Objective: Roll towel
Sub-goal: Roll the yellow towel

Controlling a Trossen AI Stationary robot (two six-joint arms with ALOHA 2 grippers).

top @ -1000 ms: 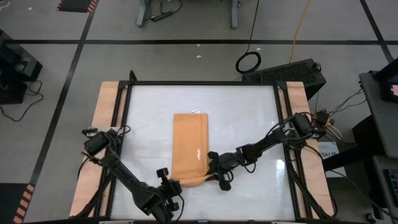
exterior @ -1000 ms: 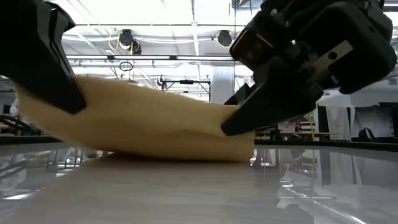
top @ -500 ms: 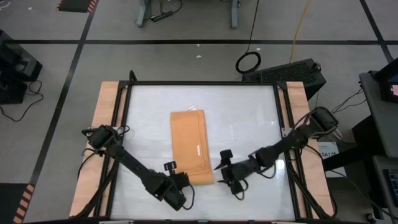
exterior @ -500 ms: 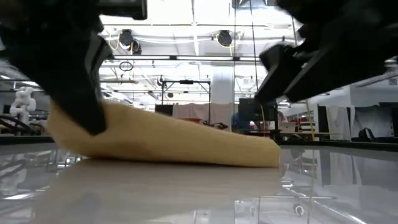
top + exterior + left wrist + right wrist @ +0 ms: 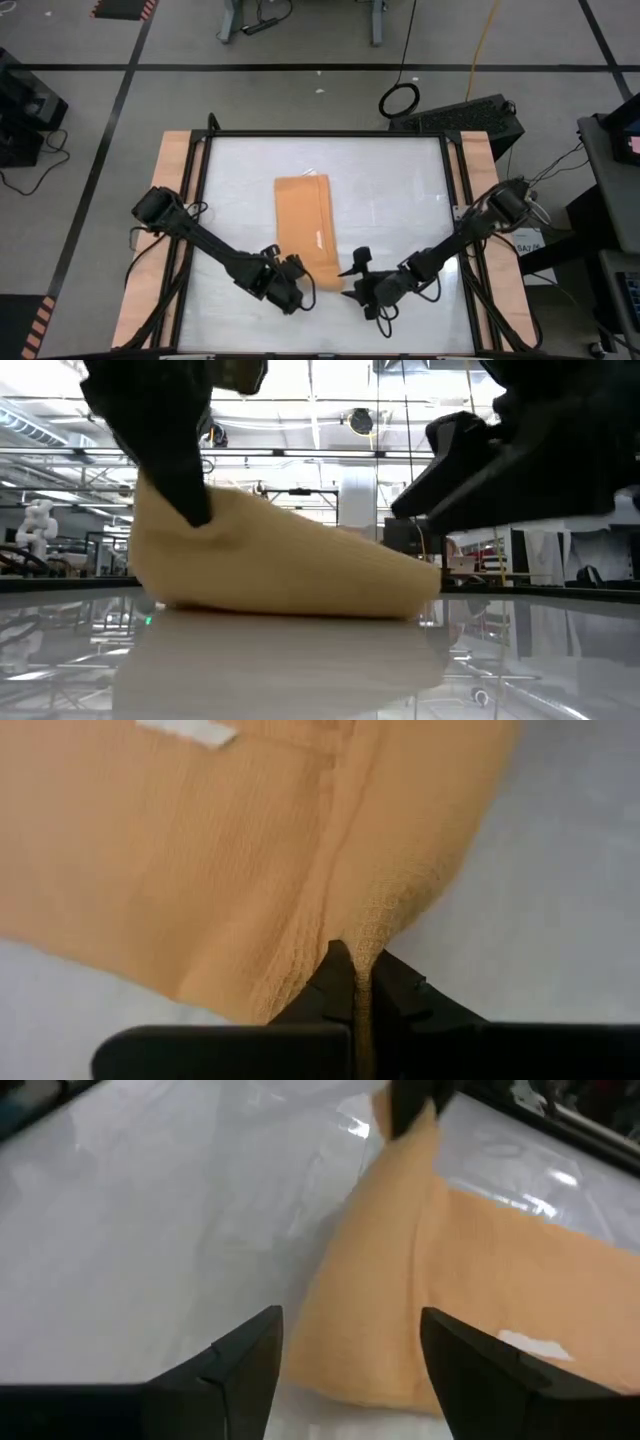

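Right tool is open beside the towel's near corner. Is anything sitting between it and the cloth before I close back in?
Nothing visible. The right tool hangs open just off the towel, with only bare table between them. The left tool is shut on the other near corner, clear of that path.

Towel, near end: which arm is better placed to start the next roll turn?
Probably left. The left gripper is shut on the towel at its near corner, lifting it off the table. The right gripper is open, apart from the cloth, holding nothing.
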